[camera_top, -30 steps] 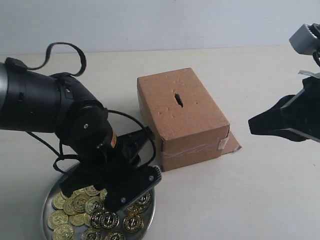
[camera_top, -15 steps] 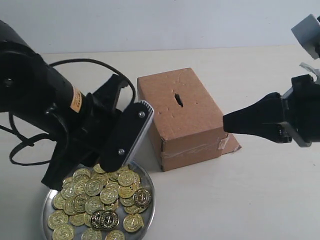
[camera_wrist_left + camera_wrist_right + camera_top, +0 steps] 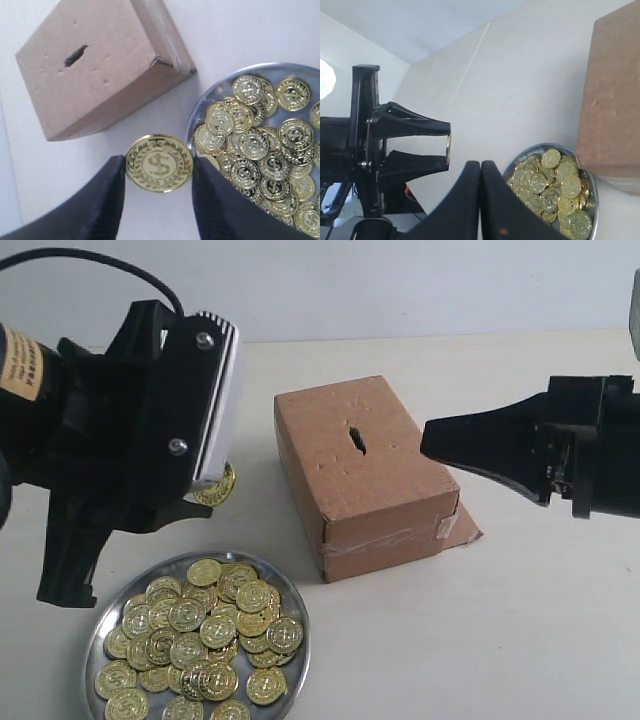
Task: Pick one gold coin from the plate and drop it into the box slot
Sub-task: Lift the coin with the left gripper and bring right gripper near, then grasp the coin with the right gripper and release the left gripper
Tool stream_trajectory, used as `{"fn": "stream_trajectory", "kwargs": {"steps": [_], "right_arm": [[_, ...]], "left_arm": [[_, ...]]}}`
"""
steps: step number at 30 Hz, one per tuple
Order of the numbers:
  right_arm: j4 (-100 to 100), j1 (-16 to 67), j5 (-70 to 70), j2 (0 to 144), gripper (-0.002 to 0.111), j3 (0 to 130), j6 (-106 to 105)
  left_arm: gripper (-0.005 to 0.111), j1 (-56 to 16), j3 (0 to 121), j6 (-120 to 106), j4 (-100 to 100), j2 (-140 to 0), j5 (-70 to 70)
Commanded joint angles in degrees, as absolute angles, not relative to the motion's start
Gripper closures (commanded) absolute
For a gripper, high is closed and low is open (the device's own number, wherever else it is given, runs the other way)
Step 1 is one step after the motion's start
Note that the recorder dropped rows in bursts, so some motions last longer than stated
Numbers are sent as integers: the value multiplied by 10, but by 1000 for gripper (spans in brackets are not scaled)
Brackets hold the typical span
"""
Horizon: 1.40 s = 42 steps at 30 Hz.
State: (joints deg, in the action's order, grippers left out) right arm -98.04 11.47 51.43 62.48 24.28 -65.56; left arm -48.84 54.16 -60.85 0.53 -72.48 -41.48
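My left gripper (image 3: 159, 167) is shut on one gold coin (image 3: 159, 163), pinched by its edges and lifted above the table, left of the box; the same coin (image 3: 216, 487) shows under the gripper in the exterior view. The silver plate (image 3: 296, 642) with several gold coins lies at the front left, below that gripper. The brown cardboard box (image 3: 375, 485) stands in the middle with its dark slot (image 3: 355, 439) on top; the slot (image 3: 75, 55) also shows in the left wrist view. My right gripper (image 3: 428, 440) is shut and empty, its tips hovering at the box's right edge.
A small cardboard flap (image 3: 464, 527) sticks out at the box's base on the right. A black cable (image 3: 90, 262) loops behind the left arm. The pale table (image 3: 500, 620) runs to a light wall at the back.
My left gripper has risen off the plate with one coin and moved up and back. The right gripper has slid left toward the box.
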Motion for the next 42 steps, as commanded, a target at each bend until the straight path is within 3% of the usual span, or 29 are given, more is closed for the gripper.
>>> {"fn": "stream_trajectory", "kwargs": {"steps": [1, 8, 14, 23, 42], "right_arm": [[-999, 167, 464, 627, 108, 256, -666], [-999, 322, 366, 716, 108, 352, -641], [-999, 390, 315, 784, 104, 408, -637], [-999, 414, 321, 814, 66, 434, -638], [-999, 414, 312, 820, 65, 440, -638]], "left_arm": [[72, -491, 541, -595, -8, -700, -415], [72, -491, 541, -578, -4, -696, -419], [72, -491, 541, -573, 12, -693, -443], [72, -491, 541, -560, 31, -689, -438], [72, -491, 541, -551, -13, -686, -395]]}}
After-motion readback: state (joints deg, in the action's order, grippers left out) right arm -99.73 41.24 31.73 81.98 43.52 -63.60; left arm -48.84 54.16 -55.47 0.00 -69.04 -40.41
